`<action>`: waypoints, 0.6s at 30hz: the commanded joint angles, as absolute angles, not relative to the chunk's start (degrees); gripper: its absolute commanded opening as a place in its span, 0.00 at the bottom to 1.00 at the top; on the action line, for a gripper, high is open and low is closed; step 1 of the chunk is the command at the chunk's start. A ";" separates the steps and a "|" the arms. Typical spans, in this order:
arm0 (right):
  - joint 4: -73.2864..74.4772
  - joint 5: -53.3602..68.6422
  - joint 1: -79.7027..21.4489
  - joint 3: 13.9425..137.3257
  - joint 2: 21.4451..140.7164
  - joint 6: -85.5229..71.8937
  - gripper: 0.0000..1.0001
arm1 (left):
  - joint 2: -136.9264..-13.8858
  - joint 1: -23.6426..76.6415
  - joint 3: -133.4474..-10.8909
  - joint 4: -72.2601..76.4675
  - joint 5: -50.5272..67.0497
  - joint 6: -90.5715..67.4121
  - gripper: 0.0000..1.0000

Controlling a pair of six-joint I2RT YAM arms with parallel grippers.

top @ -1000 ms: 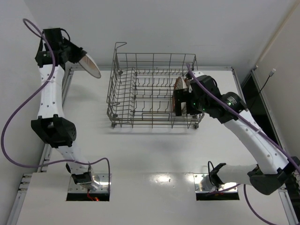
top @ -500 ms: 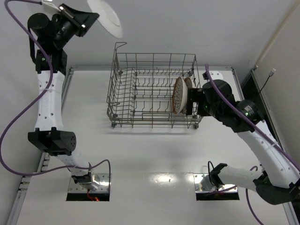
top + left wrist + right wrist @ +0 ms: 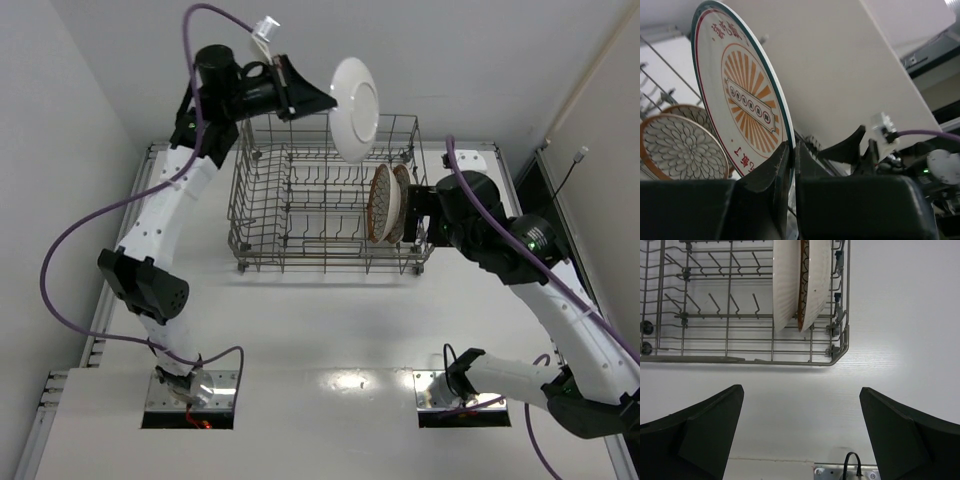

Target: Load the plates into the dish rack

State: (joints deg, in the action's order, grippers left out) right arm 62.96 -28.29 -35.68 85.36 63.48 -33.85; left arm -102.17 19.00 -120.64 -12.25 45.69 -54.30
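My left gripper [image 3: 318, 99] is shut on the rim of a plate [image 3: 354, 108] and holds it on edge in the air above the back of the dish rack [image 3: 300, 200]. In the left wrist view this plate [image 3: 742, 95] shows an orange sunburst face, pinched between my fingers at the gripper [image 3: 791, 152]. Two floral plates [image 3: 385, 204] stand upright side by side at the rack's right end, and they also show in the left wrist view [image 3: 677, 147]. My right gripper [image 3: 414, 215] is open and empty just right of them. The right wrist view shows both plates [image 3: 787, 282] in the rack [image 3: 740, 360].
The rack's left and middle tines [image 3: 715, 302] hold nothing. A raised wire loop [image 3: 256, 98] stands at the rack's back left corner. The right arm's body [image 3: 935, 167] is well to the right of the held plate. White table [image 3: 800, 390] lies in front of the rack.
My left arm has swung the plate from far left and high to above the rack's back. My right gripper has let go of the second plate and drawn back a little.
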 commanded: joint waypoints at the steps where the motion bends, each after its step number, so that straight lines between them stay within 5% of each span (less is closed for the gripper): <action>1: 61.87 -32.25 -34.81 87.71 63.54 -35.85 1.00 | -104.05 22.14 -121.82 -14.76 44.83 -48.43 0.00; 18: 62.40 -37.79 -34.80 85.17 59.15 -37.00 1.00 | -112.23 23.91 -119.44 -24.69 34.46 -45.88 0.00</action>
